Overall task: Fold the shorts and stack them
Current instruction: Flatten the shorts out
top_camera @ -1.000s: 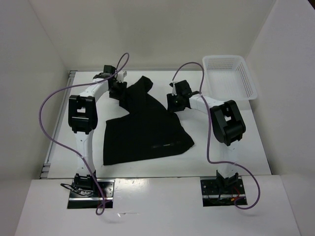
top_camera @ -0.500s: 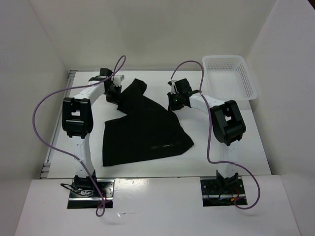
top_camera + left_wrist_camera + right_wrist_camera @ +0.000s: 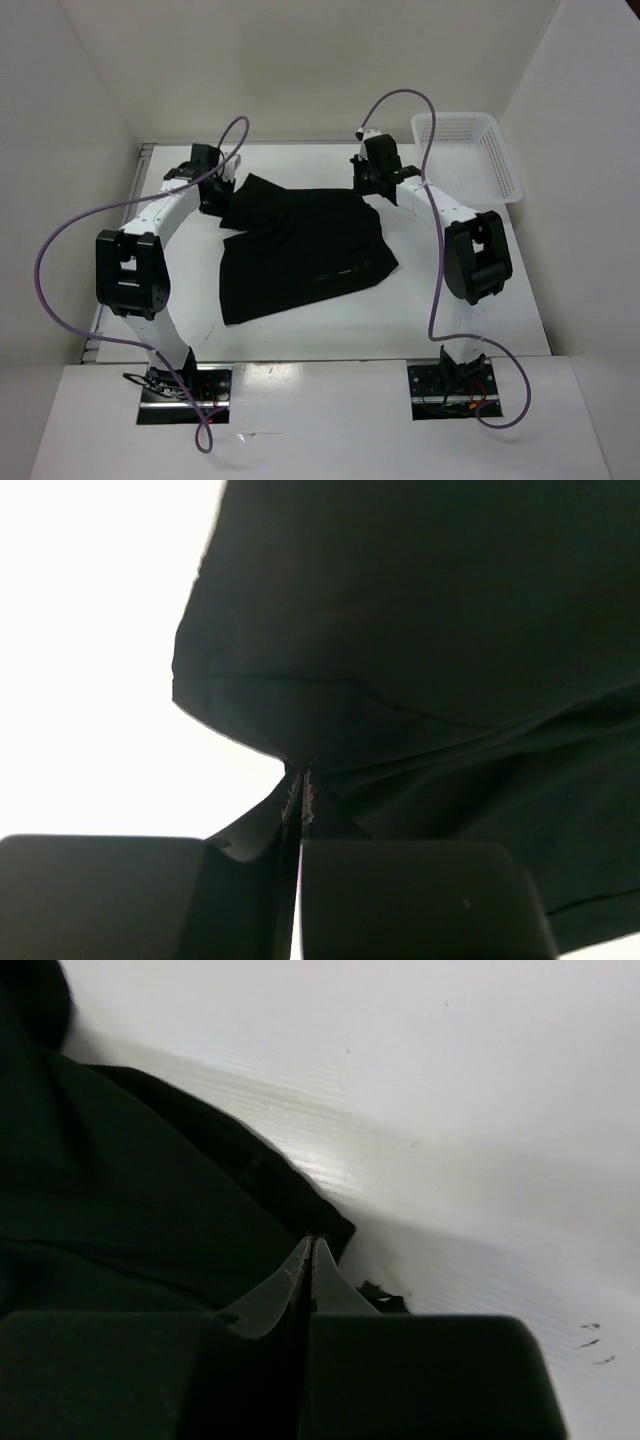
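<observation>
- The left gripper (image 3: 213, 190) was at the far-left corner of the shorts (image 3: 300, 250). Only its wrist view showed the jaws pressed together on a fold.
- The shorts lay spread on the table (image 3: 450, 310), seen whole only from above.
- The right gripper (image 3: 366, 186) pinched the far-right corner.
- The basket (image 3: 470, 150) showed only overhead.

I count one pair of shorts (image 3: 300, 245) mid-table. One basket (image 3: 500, 160), far right. Two arms: left arm (image 3: 130, 275) and right arm (image 3: 475, 260). Two grippers at the far side: left gripper (image 3: 212, 185) and right gripper (image 3: 368, 175). Two purple cables: left cable (image 3: 60, 240) and right cable (image 3: 437, 290). One table (image 3: 450, 320).
</observation>
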You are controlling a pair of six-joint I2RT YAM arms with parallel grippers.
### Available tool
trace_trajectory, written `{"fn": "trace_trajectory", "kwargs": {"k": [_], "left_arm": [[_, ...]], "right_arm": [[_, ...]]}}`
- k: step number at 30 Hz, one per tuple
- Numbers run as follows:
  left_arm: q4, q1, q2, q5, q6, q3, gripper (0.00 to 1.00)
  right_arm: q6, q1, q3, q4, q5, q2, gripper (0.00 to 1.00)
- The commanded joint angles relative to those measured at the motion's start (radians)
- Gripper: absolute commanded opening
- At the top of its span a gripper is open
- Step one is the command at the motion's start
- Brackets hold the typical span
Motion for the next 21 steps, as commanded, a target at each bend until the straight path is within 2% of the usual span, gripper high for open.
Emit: {"fn": "trace_trajectory", "kwargs": {"k": [1,5,8,11,12,13,14,15,18,21], "left_arm": [[-0.021,-0.036,-0.042,-0.084,0.004,-0.160,0.00],[-0.021,-0.059,-0.042,-0.052,0.004,-0.273,0.00],[-0.047,-0.059,-0.021,-0.052,0.004,-0.302,0.03],[-0.113,-0.059,-0.010,-0.046,0.004,-0.287,0.17],[-0.129,-0.059,-0.010,-0.037,0.004,-0.267,0.39],[-0.138,-0.059,-0.010,-0.027,0.004,-0.253,0.46],[-0.150,-0.059,-0.021,-0.027,0.004,-0.237,0.50],[-0.150,-0.059,-0.042,-0.002,0.004,-0.217,0.55],[-0.150,-0.047,-0.078,0.063,0.004,-0.099,0.63],[-0.159,-0.007,-0.049,0.124,0.004,0.062,0.71]], "right_arm": [[-0.034,-0.008,-0.059,0.021,0.013,-0.118,0.00],[-0.025,0.006,-0.239,-0.015,-0.076,-0.211,0.00],[-0.097,0.032,-0.351,-0.038,-0.133,-0.265,0.03],[-0.157,0.032,-0.399,-0.070,-0.213,-0.279,0.29],[-0.176,0.032,-0.408,-0.094,-0.263,-0.289,0.52],[-0.219,0.032,-0.408,-0.105,-0.280,-0.302,0.56],[-0.239,0.032,-0.399,-0.126,-0.293,-0.314,0.60],[-0.262,0.032,-0.387,-0.136,-0.293,-0.323,0.68],[-0.313,0.032,-0.357,-0.157,-0.277,-0.345,0.72],[-0.304,-0.015,-0.314,-0.142,-0.322,-0.380,0.72]]}}
